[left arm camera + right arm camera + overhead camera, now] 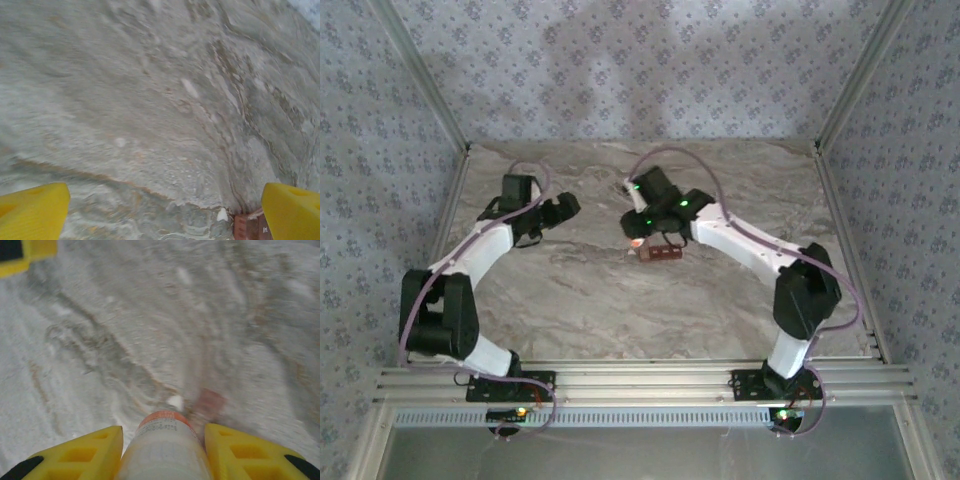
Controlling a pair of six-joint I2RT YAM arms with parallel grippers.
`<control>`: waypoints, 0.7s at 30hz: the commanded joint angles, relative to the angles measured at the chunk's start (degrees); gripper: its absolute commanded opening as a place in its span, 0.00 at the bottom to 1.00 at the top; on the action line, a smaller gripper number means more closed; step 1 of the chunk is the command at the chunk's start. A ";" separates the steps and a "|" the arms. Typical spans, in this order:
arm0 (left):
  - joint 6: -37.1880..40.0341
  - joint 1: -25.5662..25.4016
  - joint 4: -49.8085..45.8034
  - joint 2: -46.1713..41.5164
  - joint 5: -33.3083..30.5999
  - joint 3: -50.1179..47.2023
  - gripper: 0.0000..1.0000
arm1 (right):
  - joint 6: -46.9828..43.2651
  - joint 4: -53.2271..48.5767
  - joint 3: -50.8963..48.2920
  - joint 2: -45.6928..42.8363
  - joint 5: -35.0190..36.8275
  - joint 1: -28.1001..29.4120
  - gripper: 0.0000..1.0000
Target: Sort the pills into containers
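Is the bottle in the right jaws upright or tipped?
Tipped. In the right wrist view the bottle lies between the right gripper's jaws, its orange-banded end aimed down at the table near a white pill.

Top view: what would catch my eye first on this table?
The left arm and right arm bend inward over a marbled table. The right gripper is shut on a white bottle with an orange band, pointing at the small red-brown containers mid-table. The left gripper hangs open to their left.
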 commanded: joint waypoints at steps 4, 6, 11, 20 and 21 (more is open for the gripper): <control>5.78 -8.60 1.87 7.74 0.59 6.56 0.98 | 2.36 1.79 -5.47 -7.49 -6.19 -10.78 0.35; 8.27 -11.36 1.23 9.31 -0.70 8.18 0.98 | 3.32 2.34 -6.72 -8.76 -8.39 -14.25 0.35; 10.47 -14.66 5.67 9.82 1.98 8.32 0.98 | 5.55 3.38 -8.48 -10.06 -15.10 -20.82 0.35; 22.95 -23.47 11.21 8.39 -2.05 7.57 0.93 | 7.91 5.19 -9.91 -11.52 -20.83 -25.27 0.35; 24.62 -24.81 13.56 7.54 -3.03 6.35 0.93 | 8.12 5.42 -9.94 -11.66 -21.26 -25.28 0.35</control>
